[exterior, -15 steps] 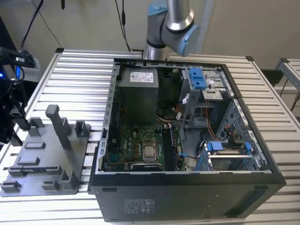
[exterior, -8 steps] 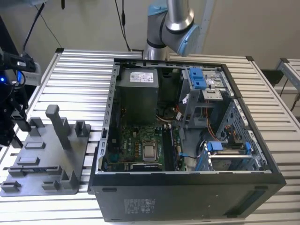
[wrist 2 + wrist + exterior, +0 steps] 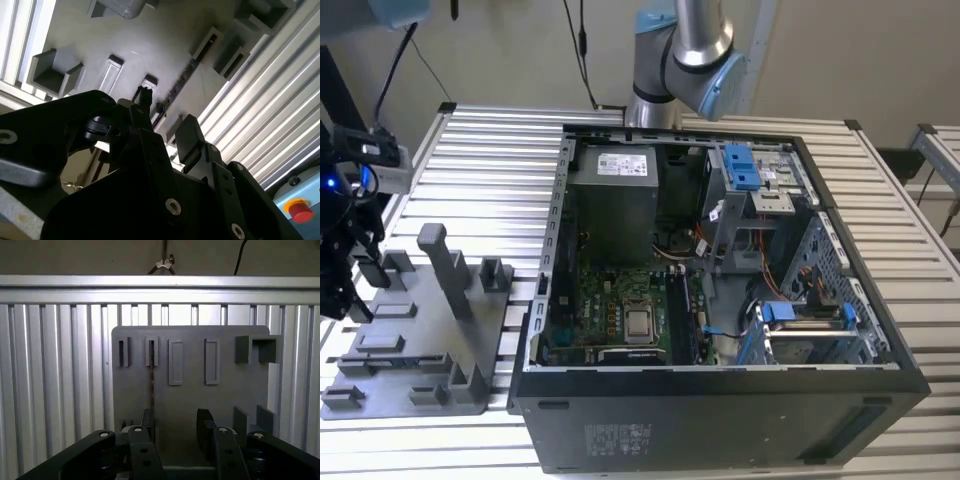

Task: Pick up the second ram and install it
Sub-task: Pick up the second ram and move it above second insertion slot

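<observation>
second ram (image 3: pixel 151 385) in grey fixture (image 3: pixel 225 400), splayed gripper (image 3: pixel 176 422) downward above it

A: Exterior view?
B: High, angled down: case (image 3: pixel 720 420) centre frame, fixture (image 3: pixel 425 345) lower left.
A: Wrist views?
B: Both close over that fixture (image 3: pixel 190 405) (image 3: pixel 150 45), first squarely, second obliquely, gripper (image 3: pixel 176 415) (image 3: pixel 167 115) in the foreground.

Ribbed table (image 3: pixel 50 365) looks bare brushed metal; grey holder plate (image 3: pixel 190 400) matt, probably plastic; claw (image 3: pixel 176 424) matt black.
</observation>
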`<action>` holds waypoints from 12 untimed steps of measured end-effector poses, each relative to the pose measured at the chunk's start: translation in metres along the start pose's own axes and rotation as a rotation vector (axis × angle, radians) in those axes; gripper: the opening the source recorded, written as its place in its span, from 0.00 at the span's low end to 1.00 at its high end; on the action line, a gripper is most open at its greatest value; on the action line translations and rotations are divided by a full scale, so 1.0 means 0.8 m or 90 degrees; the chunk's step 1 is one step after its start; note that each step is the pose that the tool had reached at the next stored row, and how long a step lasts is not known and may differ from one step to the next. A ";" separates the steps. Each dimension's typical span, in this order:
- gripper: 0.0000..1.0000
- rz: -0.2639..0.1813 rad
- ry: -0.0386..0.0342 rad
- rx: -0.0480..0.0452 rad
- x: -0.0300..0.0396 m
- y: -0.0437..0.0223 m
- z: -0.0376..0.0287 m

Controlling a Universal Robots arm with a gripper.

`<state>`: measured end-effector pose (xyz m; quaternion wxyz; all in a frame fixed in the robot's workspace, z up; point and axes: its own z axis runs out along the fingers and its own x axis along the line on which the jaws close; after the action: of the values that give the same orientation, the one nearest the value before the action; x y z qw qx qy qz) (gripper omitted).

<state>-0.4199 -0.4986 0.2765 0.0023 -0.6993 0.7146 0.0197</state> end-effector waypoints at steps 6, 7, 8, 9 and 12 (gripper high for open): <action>0.48 0.003 -0.0001 0.0003 0.0013 0.0028 0.0137; 0.48 0.003 0.0000 0.0002 0.0018 0.0032 0.0158; 0.48 0.003 0.0000 0.0002 0.0024 0.0037 0.0179; 0.48 0.003 0.0000 0.0004 0.0031 0.0040 0.0202; 0.48 0.003 -0.0002 0.0020 0.0049 0.0043 0.0272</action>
<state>-0.4239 -0.5018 0.2547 0.0035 -0.6978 0.7160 0.0187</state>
